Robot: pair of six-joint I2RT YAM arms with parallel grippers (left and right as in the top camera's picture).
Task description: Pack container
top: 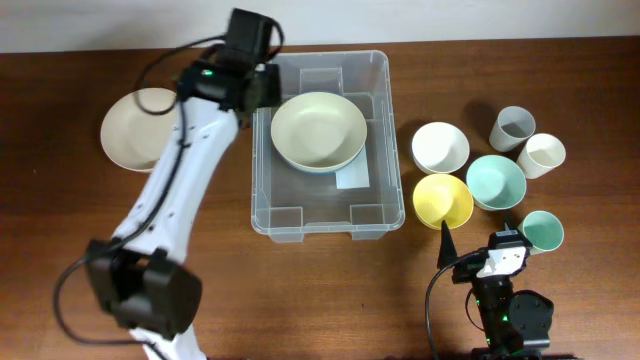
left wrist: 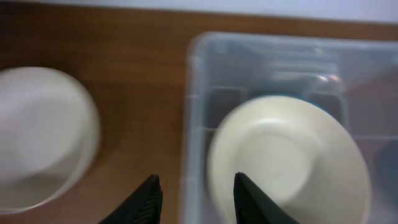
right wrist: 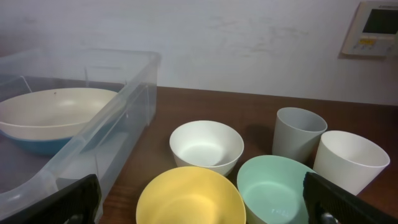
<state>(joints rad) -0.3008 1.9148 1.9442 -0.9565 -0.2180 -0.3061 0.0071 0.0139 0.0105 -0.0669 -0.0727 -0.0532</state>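
Clear plastic container (top: 372, 66), rounded corners, ribbed base, holds a smooth cream bowl (top: 318, 130). Left claw (left wrist: 196, 200) apart, empty, over its left rim. Right claw (right wrist: 200, 190) wide apart, off right.

The wooden counter (top: 60, 200) bore a clear rectangular plastic tub (top: 320, 205); a cream round plate (top: 135, 130) lay left; small coloured bowls (top: 496, 181) and cups (top: 512, 127) clustered right.

Clear plastic container (top: 300, 208), wooden table (top: 330, 300)

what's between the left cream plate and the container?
Bare table between plate and container in the left wrist view; overhead, the left arm crosses above it.
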